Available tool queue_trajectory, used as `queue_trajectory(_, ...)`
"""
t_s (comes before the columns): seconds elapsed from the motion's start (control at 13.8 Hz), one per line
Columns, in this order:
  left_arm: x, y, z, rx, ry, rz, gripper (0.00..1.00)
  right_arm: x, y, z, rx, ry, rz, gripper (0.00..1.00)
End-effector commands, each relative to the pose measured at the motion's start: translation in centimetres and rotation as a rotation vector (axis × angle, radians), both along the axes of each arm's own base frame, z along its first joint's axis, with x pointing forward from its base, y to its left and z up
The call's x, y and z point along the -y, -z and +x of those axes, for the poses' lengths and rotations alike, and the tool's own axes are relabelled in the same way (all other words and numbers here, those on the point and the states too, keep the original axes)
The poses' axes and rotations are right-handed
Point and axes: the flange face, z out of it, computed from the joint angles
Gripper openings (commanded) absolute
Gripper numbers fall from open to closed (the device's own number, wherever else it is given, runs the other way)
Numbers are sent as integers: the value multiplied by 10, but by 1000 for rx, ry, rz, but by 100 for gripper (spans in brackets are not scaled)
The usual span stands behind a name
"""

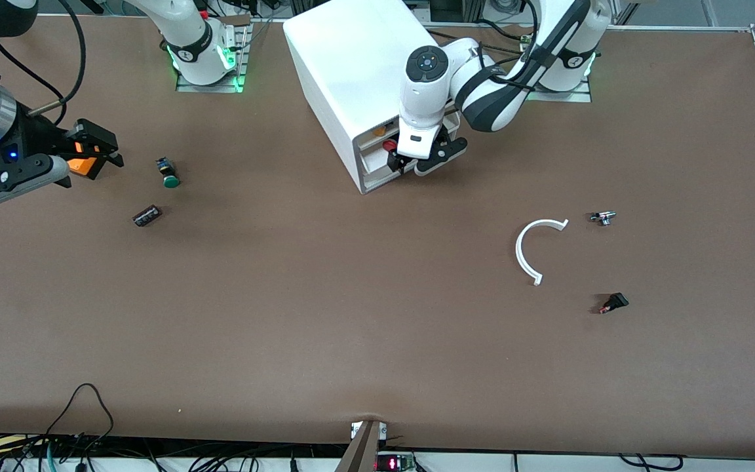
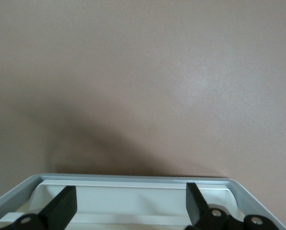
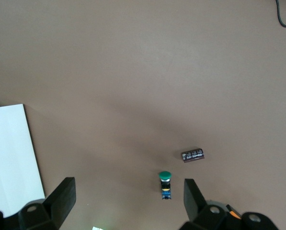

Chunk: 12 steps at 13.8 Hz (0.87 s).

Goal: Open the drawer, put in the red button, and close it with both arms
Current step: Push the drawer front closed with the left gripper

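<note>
The white cabinet [image 1: 345, 72] stands between the arms' bases. Its middle drawer [image 1: 373, 160] is pulled out a little. The red button [image 1: 389, 145] shows at that drawer's opening, close to one finger of my left gripper [image 1: 420, 164]. That gripper is open and sits right over the drawer's front. In the left wrist view the gripper [image 2: 131, 201] is spread wide over the drawer's grey rim [image 2: 133, 178] with nothing between its fingers, and the button is hidden. My right gripper [image 1: 105, 156] is open and empty, up over the right arm's end of the table; the right wrist view shows it too [image 3: 128, 201].
A green-capped button [image 1: 169, 174] and a dark cylinder [image 1: 147, 215] lie below my right gripper; both show in the right wrist view [image 3: 165, 183] [image 3: 192, 155]. A white curved strip [image 1: 531, 249], a small metal part [image 1: 603, 217] and a small black part [image 1: 614, 303] lie toward the left arm's end.
</note>
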Motion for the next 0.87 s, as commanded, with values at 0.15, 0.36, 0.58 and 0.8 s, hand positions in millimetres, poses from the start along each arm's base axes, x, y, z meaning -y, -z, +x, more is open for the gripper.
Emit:
queue_trajectory(0.15, 19, 20, -34, -31, 36, 35, 100, 4, 2, -5, 10, -21, -13, 100)
queue_trajectory(0.36, 17, 28, -29, -53, 86, 30, 100, 3, -1, -7, 12, -30, -16, 100)
queue_trajectory(0.58, 12, 37, -24, -101, 117, 11, 100, 6, -2, -9, 11, -29, -24, 100)
queue_trajectory(0.8, 17, 40, -21, -134, 131, -18, 100, 9, -1, -15, 3, -18, -33, 100)
